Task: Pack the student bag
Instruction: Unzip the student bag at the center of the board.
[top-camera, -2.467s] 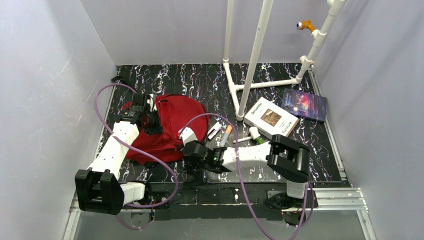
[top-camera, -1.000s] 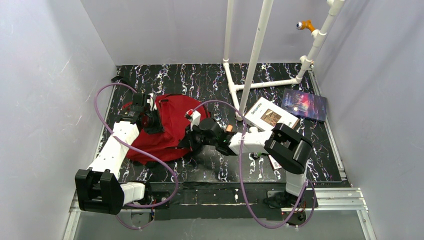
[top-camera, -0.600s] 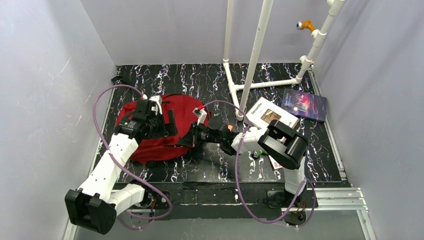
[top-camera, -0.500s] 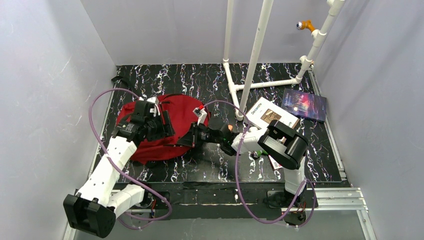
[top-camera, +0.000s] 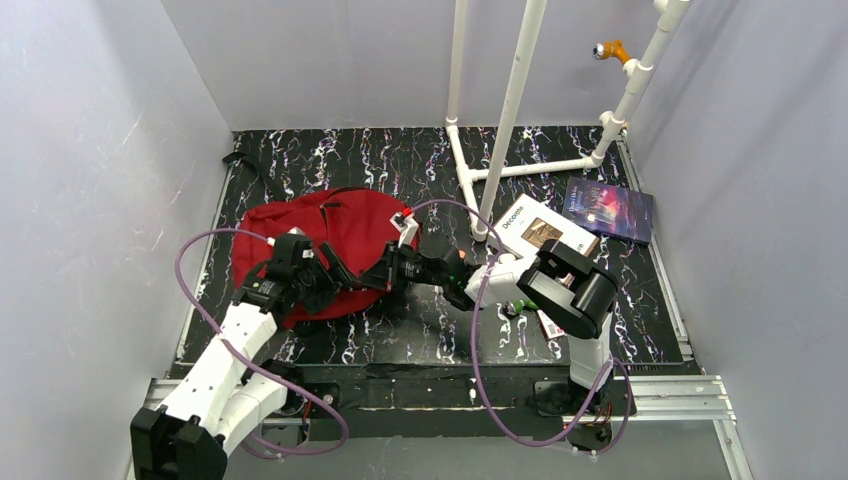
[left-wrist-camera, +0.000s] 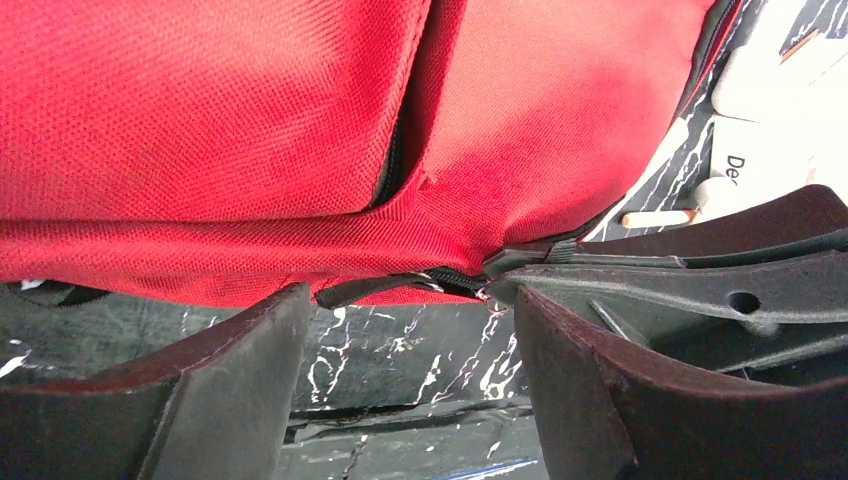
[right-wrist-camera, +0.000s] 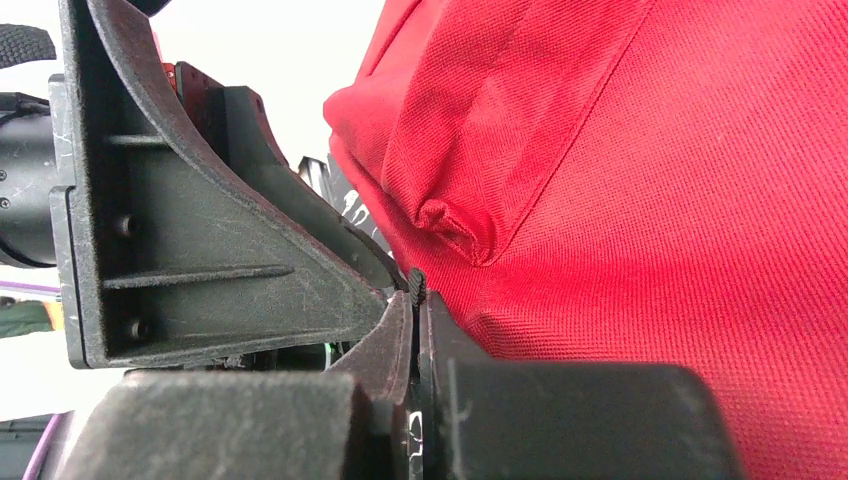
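Toward the left of the black marbled tabletop (top-camera: 400, 160) lies the large, soft red fabric student bag (top-camera: 330, 225), flat, with both grippers now meeting at its near right edge. Over the last couple of seconds the left gripper (top-camera: 340, 275) has swung down from the bag's far left side to that edge. The right gripper (top-camera: 376, 277) has stayed close to the same spot. I judge the zip is about to be worked open, with nothing packed yet. Overhead, only this layout reads. The left wrist view shows the left fingers spread wide, holding nothing, straddling the thin black zipper trim (left-wrist-camera: 385, 288). The right wrist view shows the right fingers pinched tight on a sliver of black at the bag's edge, seemingly that trim.
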